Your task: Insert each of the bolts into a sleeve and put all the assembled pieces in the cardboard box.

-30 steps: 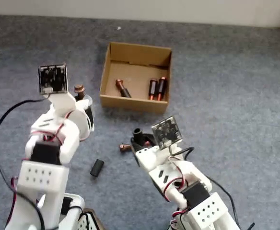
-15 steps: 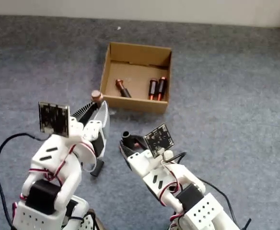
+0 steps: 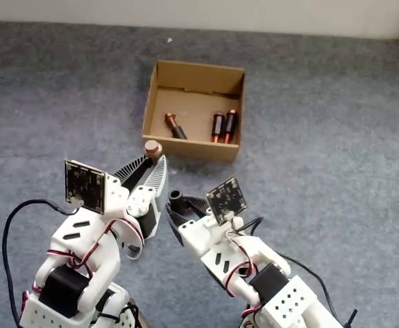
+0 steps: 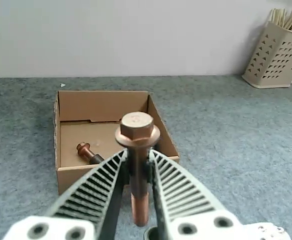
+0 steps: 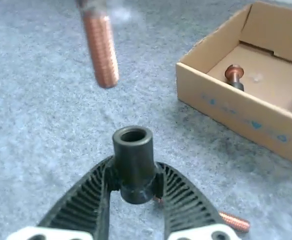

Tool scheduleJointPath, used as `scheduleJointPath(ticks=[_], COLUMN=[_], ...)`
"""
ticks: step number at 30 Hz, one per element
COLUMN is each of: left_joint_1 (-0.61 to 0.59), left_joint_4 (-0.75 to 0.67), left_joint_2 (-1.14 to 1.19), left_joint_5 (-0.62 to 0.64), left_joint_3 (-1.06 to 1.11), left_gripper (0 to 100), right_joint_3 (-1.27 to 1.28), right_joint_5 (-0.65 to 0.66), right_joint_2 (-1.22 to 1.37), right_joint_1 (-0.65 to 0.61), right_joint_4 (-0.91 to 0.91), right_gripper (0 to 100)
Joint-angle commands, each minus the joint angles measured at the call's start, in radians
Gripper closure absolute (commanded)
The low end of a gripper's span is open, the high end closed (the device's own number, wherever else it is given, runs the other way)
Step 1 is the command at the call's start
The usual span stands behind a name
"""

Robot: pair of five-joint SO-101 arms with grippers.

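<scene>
Grey carpet point(image 3: 336, 157): short, felt-like pile covers the table. You have open room to the right of the box and behind it.
Cardboard box point(image 3: 191, 147): plain brown, open-topped, with straight walls. Its near wall stands just beyond both pincers and touches neither.
Assembled pieces point(image 3: 217, 126): three lie on the box floor, one toward the left and two side by side toward the right.
Left pincer point(image 3: 150, 158): the ribbed fingers are closed on the bolt's shank.
Bolt point(image 4: 137, 145): copper-coloured with a flanged hexagonal head, held upright. The head sits above the fingertips and the shank reaches below them.
Right pincer point(image 5: 134, 172): the black ribbed fingers are clamped round the sleeve's lower part.
Sleeve point(image 5: 132, 147): black, smooth and cylindrical, held upright with its bore open upward.
Bolt to sleeve: the threaded tip hangs higher than the sleeve's mouth, off its axis and not touching it.
Loose bolt point(image 5: 233, 220): its threaded end lies on the carpet beneath the right pincer.
</scene>
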Motion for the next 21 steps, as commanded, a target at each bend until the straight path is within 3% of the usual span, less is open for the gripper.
scheduleJointPath(ticks=[1,11,14,21], left_joint_1=[0.019,0.056,0.054,0.062], left_joint_4=[-0.026,-0.021,-0.017,0.095], left_joint_2=[-0.008,-0.008,-0.025,-0.202], left_joint_5=[-0.006,-0.011,-0.018,-0.081], left_joint_3=[-0.005,-0.004,-0.007,-0.013], left_gripper=[100,100,100,100], right_joint_3=[-0.015,-0.016,-0.016,0.002], right_joint_5=[-0.037,-0.029,0.061,0.097], right_joint_2=[-0.016,-0.016,-0.035,-0.311], right_joint_1=[-0.007,-0.021,-0.048,-0.093], right_joint_4=[-0.025,-0.025,-0.025,0.004], right_gripper=[99.2,99.3,99.3,99.3])
